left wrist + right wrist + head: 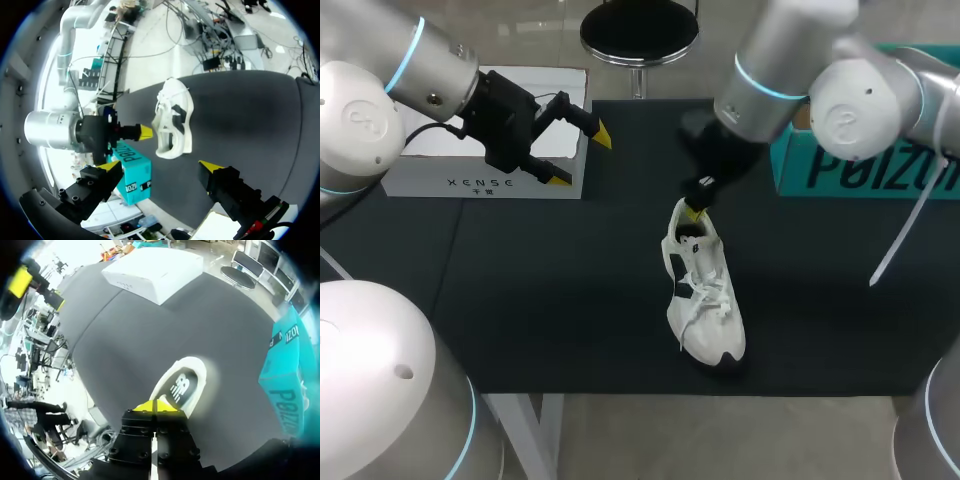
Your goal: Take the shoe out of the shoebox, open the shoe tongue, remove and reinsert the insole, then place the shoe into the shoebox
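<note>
A white shoe (pixel 705 300) with black side marks stands on the black mat (pixel 560 290), toe toward the front edge. My right gripper (pixel 695 211) is shut at the shoe's heel rim, its yellow tips pressed together. In the right wrist view the tips (pixel 156 406) meet at the edge of the shoe's opening (pixel 182 385), where a dark insole shows. The left wrist view has the shoe (pixel 172 120) with my right gripper (pixel 145 132) against its heel. The teal shoebox (pixel 860 170) sits at the back right. My left gripper (pixel 580 155) hangs open and empty at the back left.
A white box (pixel 485 185) lies at the back left, under my left gripper. Bare black mat stretches to the left of the shoe and between the two boxes. The mat's front edge runs just beyond the shoe's toe.
</note>
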Tool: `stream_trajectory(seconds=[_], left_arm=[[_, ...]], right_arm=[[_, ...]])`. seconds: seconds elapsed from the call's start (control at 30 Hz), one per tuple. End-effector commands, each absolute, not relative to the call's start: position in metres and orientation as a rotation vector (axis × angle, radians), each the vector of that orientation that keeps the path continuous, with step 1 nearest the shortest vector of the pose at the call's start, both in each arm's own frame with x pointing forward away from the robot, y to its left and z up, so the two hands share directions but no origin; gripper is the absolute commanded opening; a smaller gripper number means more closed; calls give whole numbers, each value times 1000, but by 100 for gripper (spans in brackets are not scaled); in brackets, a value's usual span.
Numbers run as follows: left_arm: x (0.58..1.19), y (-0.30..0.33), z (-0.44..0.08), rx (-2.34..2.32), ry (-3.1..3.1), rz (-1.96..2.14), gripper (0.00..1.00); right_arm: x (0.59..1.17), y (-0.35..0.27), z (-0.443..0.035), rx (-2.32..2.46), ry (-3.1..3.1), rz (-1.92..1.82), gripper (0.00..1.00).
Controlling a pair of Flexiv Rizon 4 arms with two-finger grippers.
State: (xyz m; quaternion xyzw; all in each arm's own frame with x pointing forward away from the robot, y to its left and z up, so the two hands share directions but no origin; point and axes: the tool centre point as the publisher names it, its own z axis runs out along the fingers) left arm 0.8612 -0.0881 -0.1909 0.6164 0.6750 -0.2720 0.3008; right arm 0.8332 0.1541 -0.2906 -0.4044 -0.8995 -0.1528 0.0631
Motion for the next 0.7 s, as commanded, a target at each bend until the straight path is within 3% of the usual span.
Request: stream_trajectory(seconds=[0.03, 0.1, 0.13, 0.17, 0.27, 0.37, 0.7], left_arm=[[861, -88, -191, 1637, 1792, -719, 100], [861, -88, -191, 1637, 1792, -719, 100], [861, -88, -191, 1637, 1792, -719, 100], [861, -88, -191, 1637, 1792, -719, 100], [861, -88, -191, 1637, 1792, -719, 100], [861, -88, -191, 1637, 1792, -719, 100], [861, -88, -191, 1637, 1792, -719, 100]], right_arm=[[832, 149, -281, -233, -2521, -346, 0], [832, 147, -282, -189, -2524, -70, 0], [833, 146, -282, -210, -2549, 82, 16], [837, 143, -282, -307, -2589, 210, 100], [851, 124, -267, -845, -2712, 249, 100], [847, 111, -237, -1439, -2622, -273, 100], [847, 111, -237, -1439, -2622, -273, 100]])
